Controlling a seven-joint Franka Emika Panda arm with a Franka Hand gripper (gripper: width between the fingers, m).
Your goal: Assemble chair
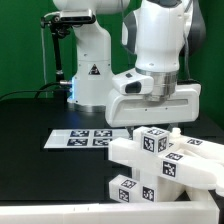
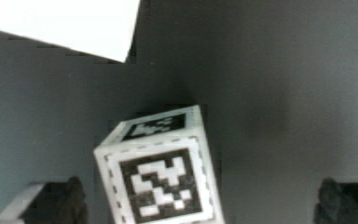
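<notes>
The gripper [image 1: 158,108] is seen in the exterior view at roughly the centre of the frame, poised behind a cluster of white chair parts [image 1: 165,160] that occupies the 4 to 5 o'clock region of the black table [image 1: 30,120]. The fingers are spread wide and hold nothing: in the wrist view two dark fingertips [image 2: 51,200] stand at opposite edges of the picture, with open table between them. Between those tips, but nearer the one at 7 o'clock, a single tagged block [image 2: 158,165] is seen; it is not touched by either fingertip. Its long axis is judged to run from about 12 o'clock to 6 o'clock in the wrist view, tilted slightly, so that its narrow width lies across the closing line of the fingers. The coming move is judged to turn on this offset: the block is not centred, and a small shift toward it would be required before descent and closing. The marker board [image 1: 85,137] lies flat on the table at about 8 o'clock from the gripper in the exterior view, apart from the parts. Black-and-white square tags are carried by the block, the other parts and the board; no readable writing is found on them. A small dark triangular emblem is visible on the robot base [image 1: 90,75], but its detail cannot be read.
</notes>
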